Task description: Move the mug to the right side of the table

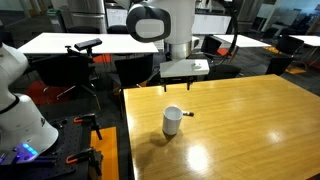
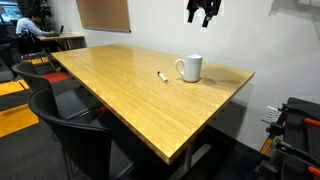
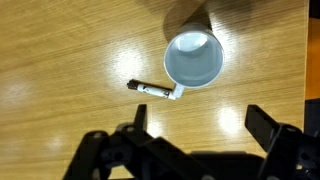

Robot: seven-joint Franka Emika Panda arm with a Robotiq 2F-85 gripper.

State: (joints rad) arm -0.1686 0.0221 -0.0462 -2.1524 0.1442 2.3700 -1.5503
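Your mug stands upright on the table, its long axis vertical and its mouth open to the wrist camera. Its handle juts sideways toward the mostly white pen. From above the two seem to touch, though glare makes that hard to judge. The mug is plain white, cylindrical and empty inside. In both exterior views it sits near one end of the tabletop. Your gripper hangs well above the wood, fingers spread wide, holding nothing.
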